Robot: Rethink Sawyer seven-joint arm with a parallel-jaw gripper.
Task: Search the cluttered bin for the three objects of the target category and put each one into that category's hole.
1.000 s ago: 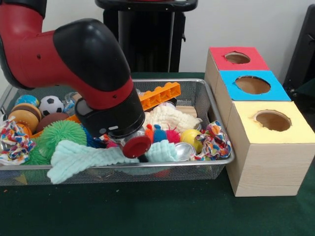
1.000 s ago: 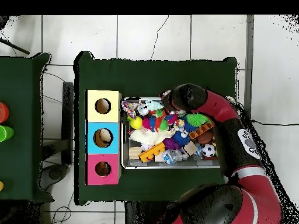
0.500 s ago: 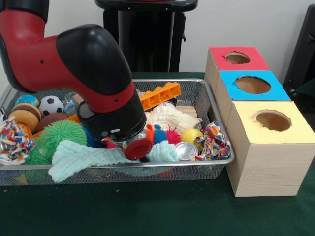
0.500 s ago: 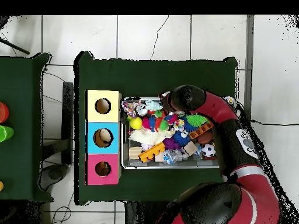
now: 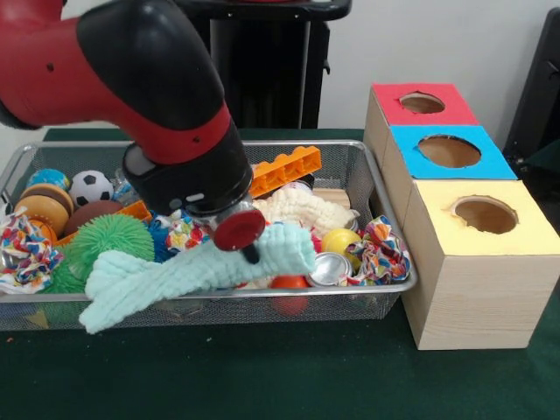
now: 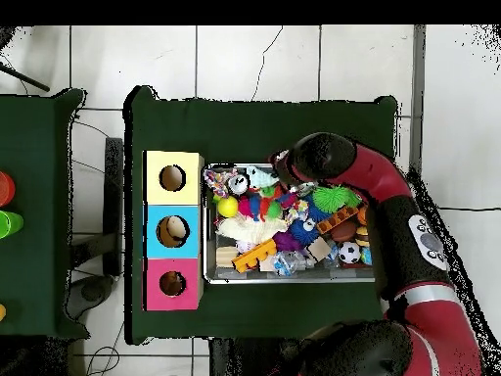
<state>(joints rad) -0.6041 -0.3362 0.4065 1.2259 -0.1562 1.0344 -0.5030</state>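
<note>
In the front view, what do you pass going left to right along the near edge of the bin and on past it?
Patterned cloth → green spiky ball → mint towel → silver can → patterned cloth → yellow-topped box.

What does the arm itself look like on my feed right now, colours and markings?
The arm is glossy red with bulky rounded black joint housings. Its black wrist carries a red band and small white markings, with a round red disc at the tip. From overhead, a grey oval badge sits on the red link.

One wire bin (image 5: 385, 188) holds the toys. Beside it stand three boxes: red (image 5: 385, 109), blue (image 5: 411, 166) and yellow (image 5: 490, 271), each with one hole. Two spiky green balls (image 5: 105, 245) show, possibly more.
</note>
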